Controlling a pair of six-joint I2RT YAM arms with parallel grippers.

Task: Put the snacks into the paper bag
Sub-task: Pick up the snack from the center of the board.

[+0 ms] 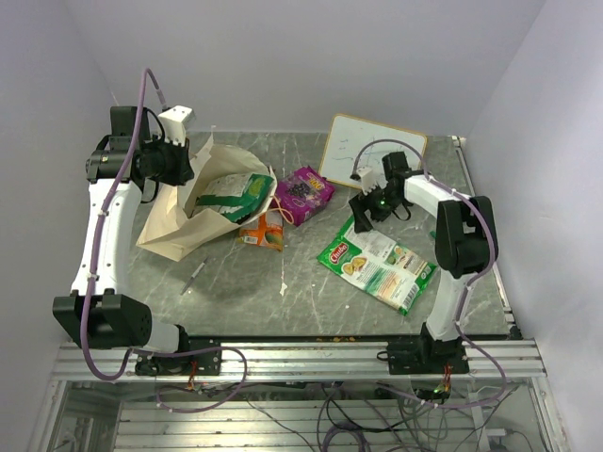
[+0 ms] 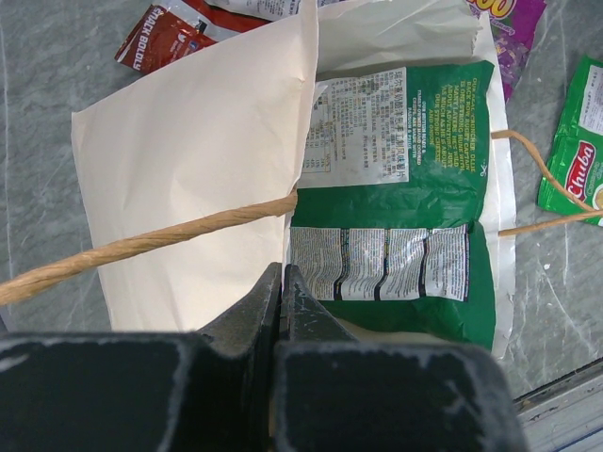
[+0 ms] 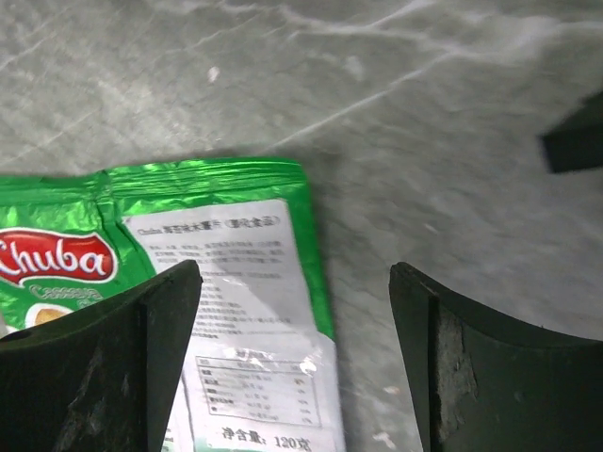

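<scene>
The paper bag [image 1: 170, 226] lies on its side at the left of the worktop [image 1: 245, 282], its mouth open toward the right and a green packet [image 2: 415, 188] inside. The left fingers [image 2: 245, 320] are pressed together on the bag's upper rim, beside its cord handle [image 2: 141, 247]. The right fingers [image 3: 141, 339] stand apart above a corner of the green-and-white packet [image 3: 245, 245] at the right. A purple packet [image 1: 303, 193] and an orange packet [image 1: 264, 233] lie just beside the bag's mouth.

I count at least five snacks: green packet [image 1: 231, 192], purple packet [image 1: 303, 194], orange packet [image 1: 262, 232], green-and-white packet [image 1: 377, 265], red packet. One paper bag [image 1: 171, 226], one whiteboard [image 1: 373, 148], at least one pen [image 1: 196, 275].
</scene>
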